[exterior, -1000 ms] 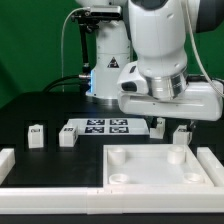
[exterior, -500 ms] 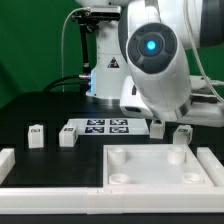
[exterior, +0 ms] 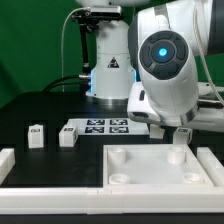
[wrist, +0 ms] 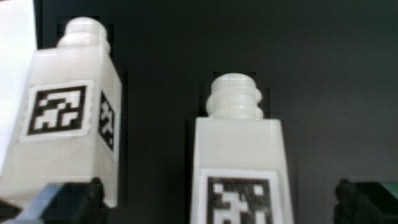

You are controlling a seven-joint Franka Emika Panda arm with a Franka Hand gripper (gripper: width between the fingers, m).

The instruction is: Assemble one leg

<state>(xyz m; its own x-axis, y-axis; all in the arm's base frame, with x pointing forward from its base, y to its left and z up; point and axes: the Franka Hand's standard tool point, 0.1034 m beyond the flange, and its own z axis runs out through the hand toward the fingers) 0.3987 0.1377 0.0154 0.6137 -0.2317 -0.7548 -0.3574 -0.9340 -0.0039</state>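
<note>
Leg 1 stands far on the exterior view's left. Leg 2 is next, just beside the marker board. Dark table is open around both, with a white rail along the front edge. Panel lies right of centre, arm over its back edge. Wrist view: gripper jaws wide apart, leg 3 between the fingertips, untouched. Leg 4 is beside it, a gap between. Square black-and-white tags on every leg.
</note>
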